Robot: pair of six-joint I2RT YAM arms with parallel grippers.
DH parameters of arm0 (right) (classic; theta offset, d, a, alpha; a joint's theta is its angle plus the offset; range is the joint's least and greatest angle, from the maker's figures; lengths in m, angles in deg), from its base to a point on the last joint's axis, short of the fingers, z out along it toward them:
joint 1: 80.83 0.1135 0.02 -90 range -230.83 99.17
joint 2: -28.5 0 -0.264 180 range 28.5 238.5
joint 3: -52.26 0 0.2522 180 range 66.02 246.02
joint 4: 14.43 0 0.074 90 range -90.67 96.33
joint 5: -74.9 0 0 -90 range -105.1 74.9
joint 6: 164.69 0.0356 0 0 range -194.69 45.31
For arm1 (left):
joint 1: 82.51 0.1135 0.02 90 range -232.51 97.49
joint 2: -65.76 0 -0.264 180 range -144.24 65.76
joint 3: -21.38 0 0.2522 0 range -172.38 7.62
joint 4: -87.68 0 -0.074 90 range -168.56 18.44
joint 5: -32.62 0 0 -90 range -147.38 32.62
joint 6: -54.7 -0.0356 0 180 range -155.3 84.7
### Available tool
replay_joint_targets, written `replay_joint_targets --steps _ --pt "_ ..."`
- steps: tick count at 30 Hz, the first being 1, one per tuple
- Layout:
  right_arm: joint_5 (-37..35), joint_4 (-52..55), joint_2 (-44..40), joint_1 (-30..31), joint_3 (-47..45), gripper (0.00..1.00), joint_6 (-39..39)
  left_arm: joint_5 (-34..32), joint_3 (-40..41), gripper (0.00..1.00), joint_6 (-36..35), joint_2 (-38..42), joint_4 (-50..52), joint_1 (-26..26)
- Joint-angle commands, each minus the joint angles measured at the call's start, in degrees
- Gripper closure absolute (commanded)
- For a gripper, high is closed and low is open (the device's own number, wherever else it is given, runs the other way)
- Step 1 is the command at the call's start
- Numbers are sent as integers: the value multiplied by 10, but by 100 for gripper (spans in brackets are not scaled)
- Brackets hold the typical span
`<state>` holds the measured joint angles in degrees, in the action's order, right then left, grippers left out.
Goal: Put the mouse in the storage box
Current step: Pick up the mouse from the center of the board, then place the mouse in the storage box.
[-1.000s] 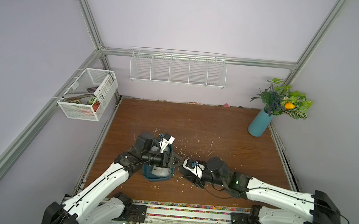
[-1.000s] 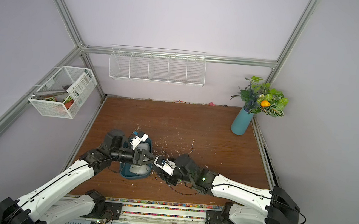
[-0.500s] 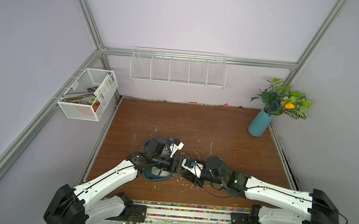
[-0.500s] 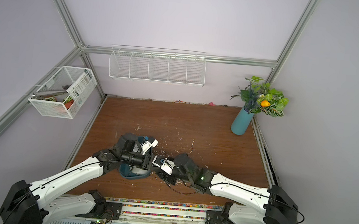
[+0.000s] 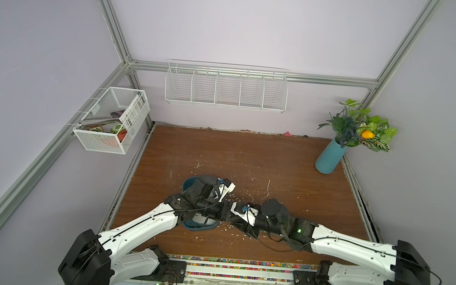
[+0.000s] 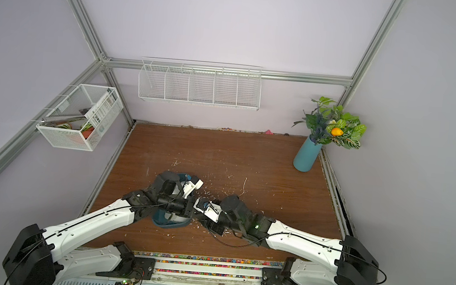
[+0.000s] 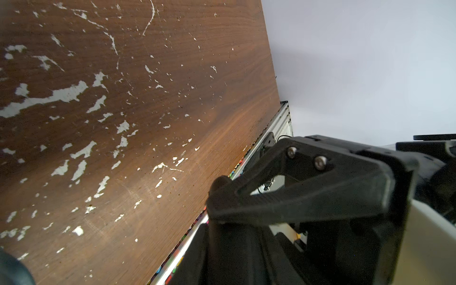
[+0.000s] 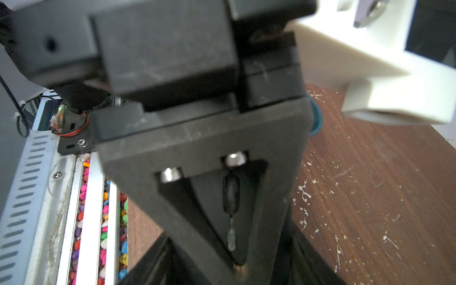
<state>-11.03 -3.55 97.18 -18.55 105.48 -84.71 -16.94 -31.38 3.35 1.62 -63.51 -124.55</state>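
Observation:
The dark teal storage box (image 5: 198, 226) (image 6: 166, 223) lies on the wooden table under my left arm, and its rim (image 8: 317, 118) also shows in the right wrist view. Just right of the box my two grippers meet tip to tip. The black mouse (image 8: 230, 197) sits between them, seen through the triangular frame of a left finger (image 8: 197, 148). In both top views the arms hide the mouse. My left gripper (image 5: 221, 209) (image 6: 187, 208) is shut on the mouse. My right gripper (image 5: 231, 212) (image 6: 198, 211) still clasps it from the other side.
A teal vase with flowers (image 5: 329, 158) stands at the table's back right corner. White wire baskets hang on the back wall (image 5: 226, 86) and the left wall (image 5: 112, 120). The brown table (image 5: 248, 156) is flecked with white scratches. A strip of coloured pebbles (image 5: 238, 262) runs along the front edge.
My left gripper has swung from over the storage box to the right, met the right gripper and closed on the mouse. The right arm has barely moved.

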Motion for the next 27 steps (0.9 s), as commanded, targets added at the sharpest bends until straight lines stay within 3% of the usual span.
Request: replay_joint_targets --steps 1,3,6,11,15,20,27 --pt "-6 -29 -12 2 -15 26 10 -41 3 92 -7 18 -2 2" --pt "-41 -38 -23 2 -30 17 28 -66 2 93 -3 29 6 6" --pt "-97 -61 -51 1 -63 13 52 -130 -13 94 6 53 64 31" --pt "-145 -108 -101 -5 -137 11 80 -199 -10 94 24 104 136 115" --pt "-180 -136 -131 -8 -173 10 95 -266 -1 94 34 128 186 150" --pt "-189 -144 -124 -12 -177 10 100 -231 37 94 34 112 140 199" --pt "-188 -144 -111 -15 -174 10 103 -193 53 93 30 34 49 205"
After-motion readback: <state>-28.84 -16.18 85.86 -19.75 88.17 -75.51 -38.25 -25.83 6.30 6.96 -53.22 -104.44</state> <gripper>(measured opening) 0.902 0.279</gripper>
